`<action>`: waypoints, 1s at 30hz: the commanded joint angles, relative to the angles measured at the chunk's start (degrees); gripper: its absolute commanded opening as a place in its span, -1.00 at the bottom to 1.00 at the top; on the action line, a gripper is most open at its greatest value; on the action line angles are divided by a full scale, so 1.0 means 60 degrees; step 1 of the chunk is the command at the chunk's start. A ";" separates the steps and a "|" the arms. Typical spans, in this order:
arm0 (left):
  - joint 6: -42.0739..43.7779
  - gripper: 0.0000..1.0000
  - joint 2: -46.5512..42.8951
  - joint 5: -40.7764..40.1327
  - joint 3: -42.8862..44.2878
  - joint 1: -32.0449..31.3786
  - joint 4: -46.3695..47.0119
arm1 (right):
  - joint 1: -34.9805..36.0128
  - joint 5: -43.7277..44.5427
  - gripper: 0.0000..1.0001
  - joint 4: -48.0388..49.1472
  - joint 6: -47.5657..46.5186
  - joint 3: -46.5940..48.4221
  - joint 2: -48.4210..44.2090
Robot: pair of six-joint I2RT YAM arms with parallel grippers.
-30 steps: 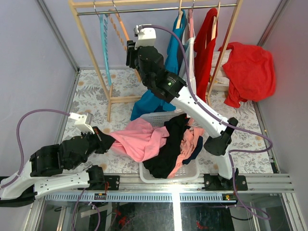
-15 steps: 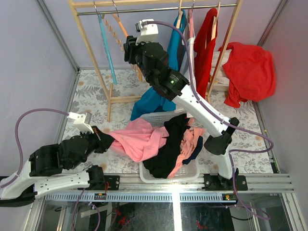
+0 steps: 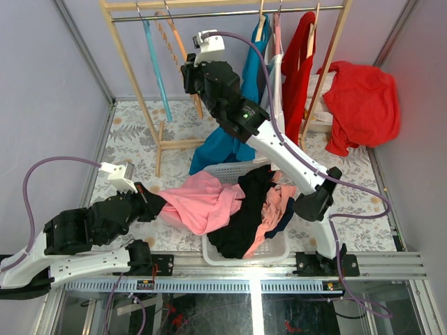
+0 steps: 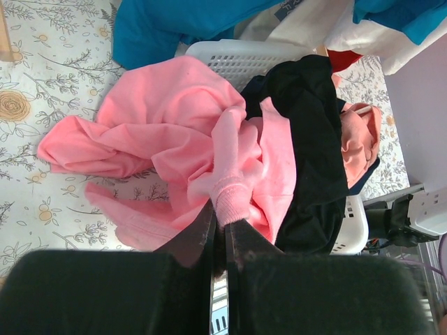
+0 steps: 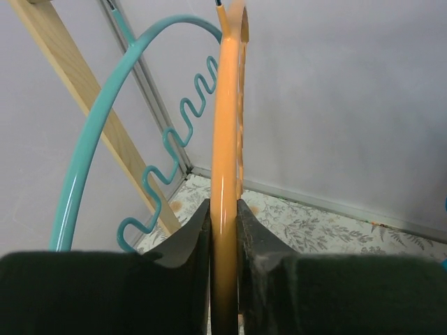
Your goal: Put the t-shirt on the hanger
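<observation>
The hanger (image 5: 225, 139) is being clamped on its orange arm by the right gripper (image 5: 222, 206), jaws nearly shut, up at the rack (image 5: 56, 49) just beside the teal hanger (image 5: 91, 139). A bunched fold of the t-shirt (image 4: 167, 118) is being pinched by the left gripper (image 4: 222, 225), jaws almost closed. The shirt is being draped from the basket (image 4: 244, 52) rim onto the table (image 4: 42, 84). The 2 hangers could be tangled on lift-off, or the black garment (image 4: 314, 139) dragged along.
</observation>
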 commanded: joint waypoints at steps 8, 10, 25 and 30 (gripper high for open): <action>-0.0177 -1.00 0.0143 -0.0441 0.0250 -0.0028 0.0019 | -0.0065 -0.0136 -1.00 0.1039 -0.0146 -0.0303 -0.0970; -0.0133 -1.00 0.0139 -0.0451 0.0300 -0.0024 0.0016 | -0.0064 -0.0046 -1.00 0.1032 -0.0181 -0.0409 -0.1145; 0.0031 -1.00 0.0134 -0.0562 0.0388 -0.0028 0.0007 | -0.0066 -0.0122 -1.00 0.0467 -0.0405 0.0443 -0.1189; 0.0030 -1.00 0.0116 -0.0545 0.0449 -0.0028 -0.0075 | -0.0061 -0.0144 -1.00 0.0554 -0.0244 -0.0399 -0.1654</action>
